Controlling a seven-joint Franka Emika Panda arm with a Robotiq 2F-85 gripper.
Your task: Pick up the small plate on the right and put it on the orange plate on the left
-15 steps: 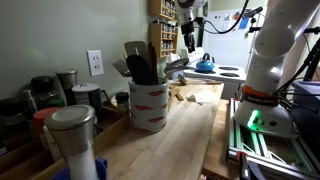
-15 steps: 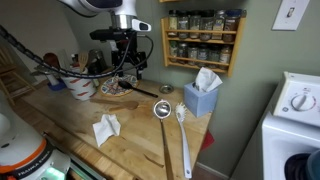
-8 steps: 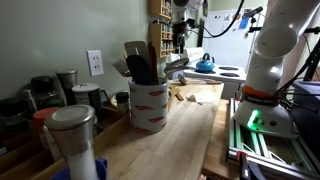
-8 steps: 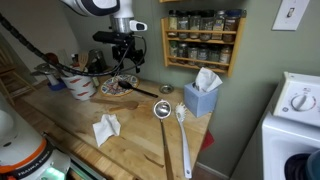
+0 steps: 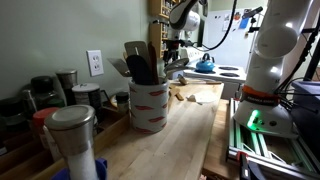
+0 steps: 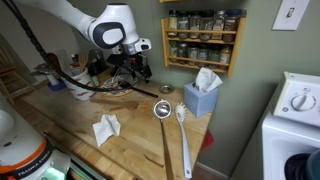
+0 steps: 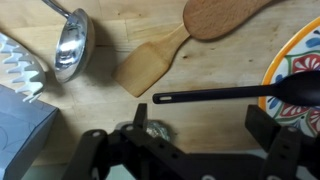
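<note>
The orange patterned plate lies on the wooden counter, with a black spoon resting on it. In the wrist view the plate shows at the right edge. A small silvery dish sits to its right, and in the wrist view it peeks out beside my left finger. My gripper hangs well above the counter between plate and dish. It is open and empty. It also shows far back in an exterior view.
A metal ladle, a wooden spatula and a wooden spoon lie on the counter. A blue tissue box stands to the right and a crumpled napkin lies in front. A utensil crock and steel canister stand near one camera.
The arm has tilted and the gripper has come lower and shifted a little toward the small dish. Nothing on the counter has moved.
</note>
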